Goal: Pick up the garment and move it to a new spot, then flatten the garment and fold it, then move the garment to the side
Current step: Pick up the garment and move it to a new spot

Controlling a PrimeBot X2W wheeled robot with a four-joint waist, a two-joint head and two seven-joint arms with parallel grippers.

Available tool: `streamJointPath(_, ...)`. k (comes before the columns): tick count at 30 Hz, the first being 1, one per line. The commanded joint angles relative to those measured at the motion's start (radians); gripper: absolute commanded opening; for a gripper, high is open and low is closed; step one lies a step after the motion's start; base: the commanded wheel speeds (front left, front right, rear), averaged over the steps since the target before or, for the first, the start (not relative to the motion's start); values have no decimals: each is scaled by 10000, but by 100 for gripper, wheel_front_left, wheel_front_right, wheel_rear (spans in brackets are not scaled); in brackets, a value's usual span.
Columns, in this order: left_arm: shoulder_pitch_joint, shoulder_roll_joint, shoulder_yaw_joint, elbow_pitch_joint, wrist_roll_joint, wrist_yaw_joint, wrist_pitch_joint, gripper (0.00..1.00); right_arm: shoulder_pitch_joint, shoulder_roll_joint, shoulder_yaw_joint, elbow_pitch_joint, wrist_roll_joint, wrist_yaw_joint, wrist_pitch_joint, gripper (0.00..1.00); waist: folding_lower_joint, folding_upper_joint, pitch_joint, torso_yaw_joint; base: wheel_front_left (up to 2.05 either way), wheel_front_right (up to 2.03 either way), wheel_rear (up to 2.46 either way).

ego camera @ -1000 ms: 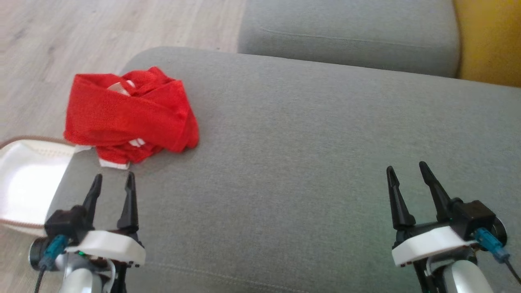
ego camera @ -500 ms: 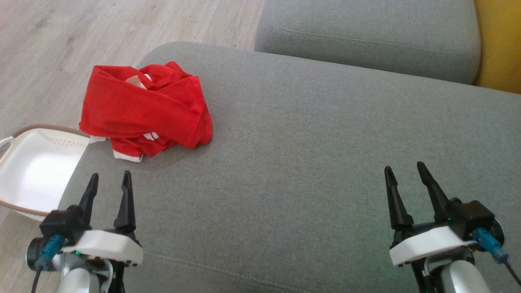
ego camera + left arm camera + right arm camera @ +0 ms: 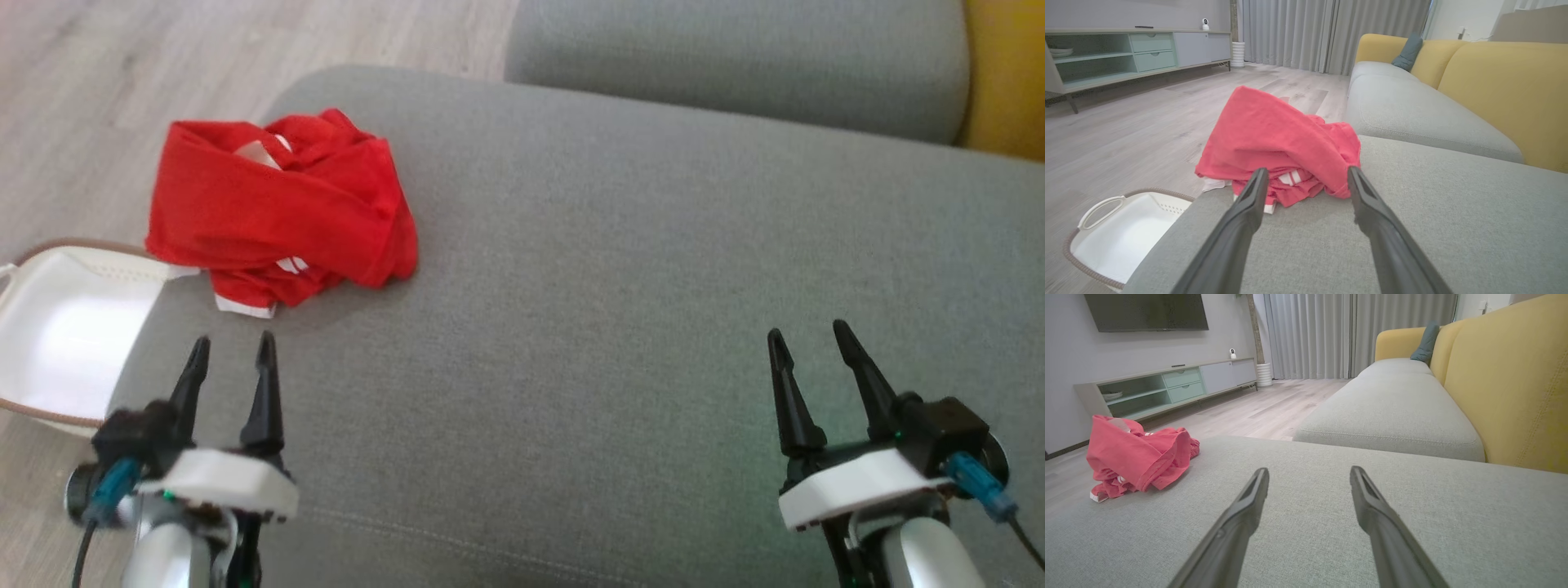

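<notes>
- Both pairs of fingers are spread apart and hold nothing.
- My left fingers (image 3: pixel 263 392) are over the near left part of the grey sofa cushion (image 3: pixel 612 286) and point toward the garment (image 3: pixel 277 204). A strip of bare cushion separates their tips from the cloth, so they do not touch it.
- In my left wrist view these fingers (image 3: pixel 1249 212) frame the garment (image 3: pixel 1274 139), which lies straight ahead between the two tips.
- My right fingers (image 3: pixel 790 400) are over the near right part of the same cushion, well apart from the garment. In the right wrist view, past these fingers (image 3: pixel 1241 514), I see bare grey fabric just ahead.
- The garment is red with some white trim. It lies crumpled in a heap at the far left corner of the cushion, not flat and not folded. Its left part seems to reach a little past the cushion's edge.
- From my right wrist the garment (image 3: pixel 1135 457) is far to the left.
- A white basket (image 3: pixel 65 327) with a brown rim stands on the wooden floor (image 3: pixel 122 65), just beside the cushion's left edge and near the garment.
- Behind the cushion there is a second grey seat (image 3: pixel 735 65), with a yellow backrest (image 3: pixel 1004 73) to its right.
</notes>
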Motion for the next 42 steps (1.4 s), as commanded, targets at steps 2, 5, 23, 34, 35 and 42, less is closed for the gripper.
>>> streamJointPath(2, -1080, 60, 94, -248, -66, -26, -124, 100, -725, -97, 305, -507, -51, -9, 107, 100, 0, 0, 589, -312, 0, 0, 0)
streamJointPath(5, -1426, 37, -12, -121, -78, -32, -124, 100, -897, -141, 326, -614, -80, -9, 192, 100, 0, 0, 949, -503, 0, 0, 0)
streamJointPath(23, -5740, 1228, -206, 5076, -661, 13, 797, 100, -2223, -357, 465, -805, -129, -9, 253, 100, 0, 0, 3256, -2144, 0, 0, 0)
streamJointPath(34, -6976, 1466, -255, 7298, -750, 448, 2170, 0, -2353, -284, 528, -389, -33, -9, 64, 100, 0, 0, 3097, -2141, 0, 0, 0)
streamJointPath(35, -7011, 1478, -264, 7323, -749, 458, 2023, 0, -2346, -283, 523, -362, -27, -9, 58, 100, 0, 0, 3048, -2126, 0, 0, 0)
streamJointPath(42, -6875, 1568, -449, 7106, -570, 610, 512, 0, -2097, -274, 455, -249, -16, -9, 21, 100, 0, 0, 2455, -2041, 0, 0, 0)
